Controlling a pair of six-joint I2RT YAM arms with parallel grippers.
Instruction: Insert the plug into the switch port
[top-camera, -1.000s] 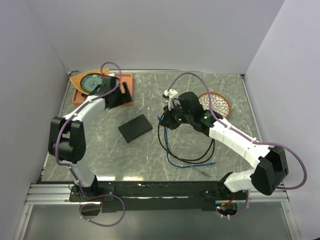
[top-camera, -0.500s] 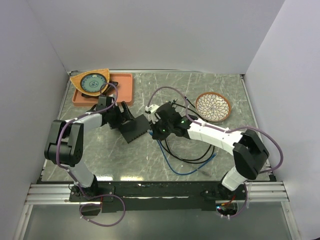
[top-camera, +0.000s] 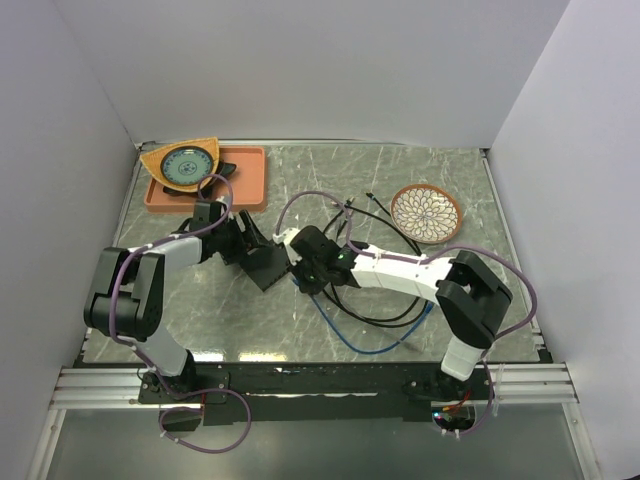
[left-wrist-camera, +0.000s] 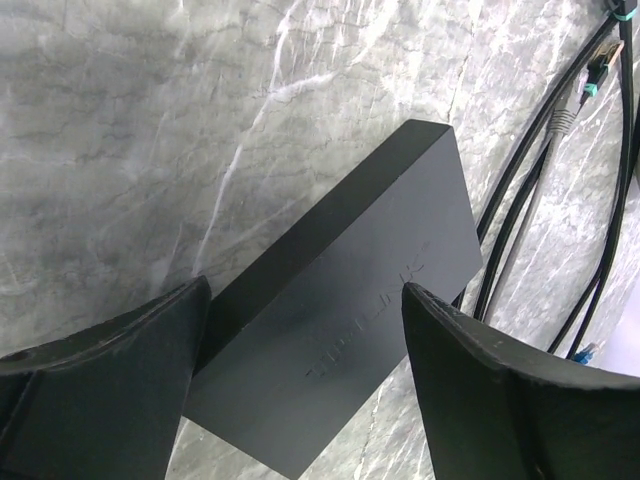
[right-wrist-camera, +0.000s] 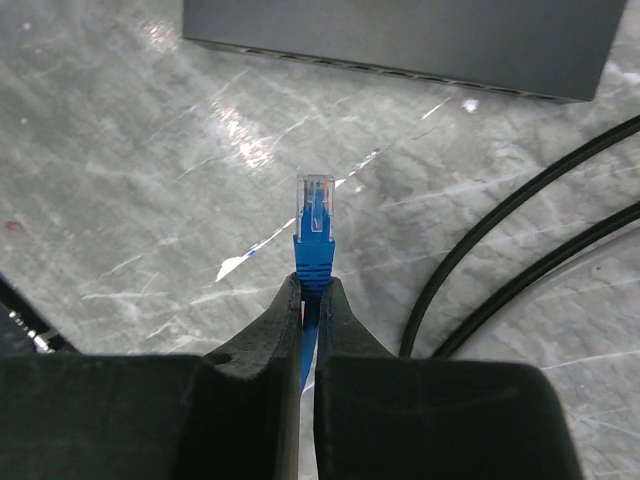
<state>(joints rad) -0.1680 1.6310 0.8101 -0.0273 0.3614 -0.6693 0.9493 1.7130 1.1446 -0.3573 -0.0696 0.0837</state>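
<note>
The flat matte-black switch box (top-camera: 272, 262) lies left of centre on the marble table. My left gripper (top-camera: 252, 243) is open and straddles its far-left end; in the left wrist view the box (left-wrist-camera: 340, 300) lies between the two fingers (left-wrist-camera: 110, 380), with bare table showing beside the right finger. My right gripper (top-camera: 300, 272) is shut on the blue cable just behind its clear-tipped plug (right-wrist-camera: 314, 215). The plug points at the box's port row (right-wrist-camera: 400, 72), a short gap away, apart from it. The single ports are too small to tell apart.
An orange tray (top-camera: 245, 180) with an orange-rimmed plate (top-camera: 185, 165) stands at the back left. A patterned bowl (top-camera: 427, 212) sits at the back right. Black cables (top-camera: 390, 300) and the blue cable (top-camera: 370, 345) loop on the table right of the box. A green-tipped plug (left-wrist-camera: 597, 75) lies beyond it.
My left gripper has come from the orange tray down to the box and now straddles it. My right gripper has carried the blue plug leftward, close to the box's port edge.
</note>
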